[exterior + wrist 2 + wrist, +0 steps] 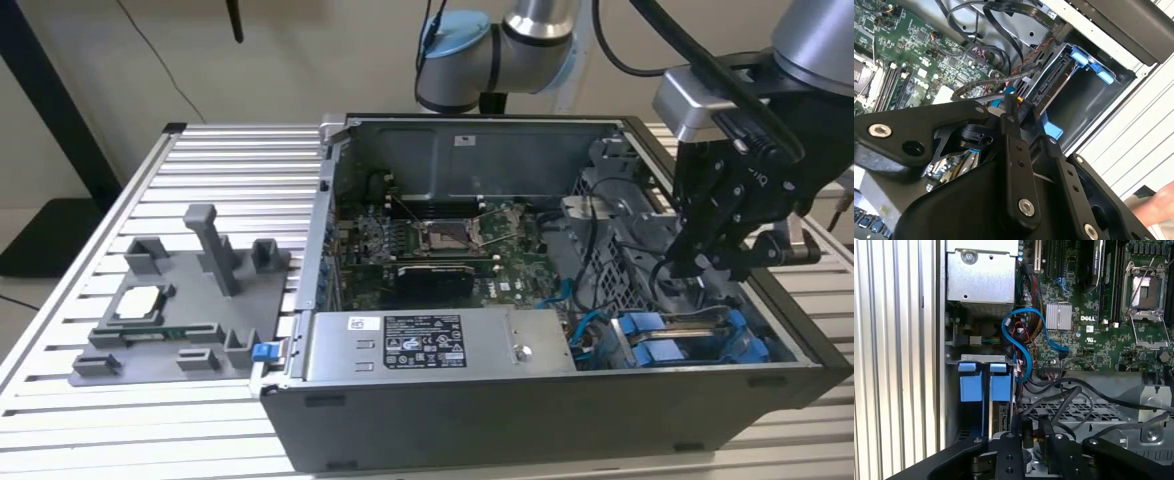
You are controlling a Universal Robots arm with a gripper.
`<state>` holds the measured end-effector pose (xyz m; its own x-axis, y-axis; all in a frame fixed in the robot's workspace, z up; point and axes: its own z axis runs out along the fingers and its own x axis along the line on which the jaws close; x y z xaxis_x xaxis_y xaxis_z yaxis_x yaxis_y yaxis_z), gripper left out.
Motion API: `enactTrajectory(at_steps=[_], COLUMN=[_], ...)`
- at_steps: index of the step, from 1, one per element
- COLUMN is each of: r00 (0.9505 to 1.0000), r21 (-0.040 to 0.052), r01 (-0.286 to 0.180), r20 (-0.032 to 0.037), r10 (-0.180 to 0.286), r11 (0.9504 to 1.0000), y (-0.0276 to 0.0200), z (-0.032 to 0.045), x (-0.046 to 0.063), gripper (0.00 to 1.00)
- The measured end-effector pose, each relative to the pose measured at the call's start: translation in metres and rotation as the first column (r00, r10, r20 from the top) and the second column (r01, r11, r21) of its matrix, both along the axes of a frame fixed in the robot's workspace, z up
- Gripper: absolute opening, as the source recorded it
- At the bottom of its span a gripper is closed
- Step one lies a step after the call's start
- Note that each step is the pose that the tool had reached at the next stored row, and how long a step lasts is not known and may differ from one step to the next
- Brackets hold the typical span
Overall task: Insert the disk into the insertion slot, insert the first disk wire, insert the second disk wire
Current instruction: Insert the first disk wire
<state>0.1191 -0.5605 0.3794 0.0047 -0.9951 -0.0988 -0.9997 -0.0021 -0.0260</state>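
The disk (1002, 412) stands on edge in the insertion slot at the case's corner, its blue frame (667, 345) facing up. Its connector edge (1050, 80) faces the motherboard side. My gripper (687, 262) hangs inside the case just above the drive bay. In both wrist views the fingers are close together on a dark disk wire plug (1028, 432) with black, red and yellow leads (1019, 102). The plug sits a short way from the disk's connector edge, apart from it. My gripper (1010, 109) hides the plug's tip in the second wrist view.
An open computer case (561, 420) lies on a slatted metal table (227, 160). Inside are the motherboard (454, 235), a power supply (427, 345), a looped blue cable (1026, 325) and loose black cables (1079, 395). A grey fixture (174, 300) stands at the exterior view's left.
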Motion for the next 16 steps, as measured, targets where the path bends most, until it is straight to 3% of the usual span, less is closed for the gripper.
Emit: enactTrajectory(at_steps=[16], r00=[1.0], r21=[-0.0025], r01=[0.0], r20=[-0.0007], r10=[0.0], r11=[1.0], y=[0.0], z=[-0.0001], x=[0.0003], gripper=[0.0])
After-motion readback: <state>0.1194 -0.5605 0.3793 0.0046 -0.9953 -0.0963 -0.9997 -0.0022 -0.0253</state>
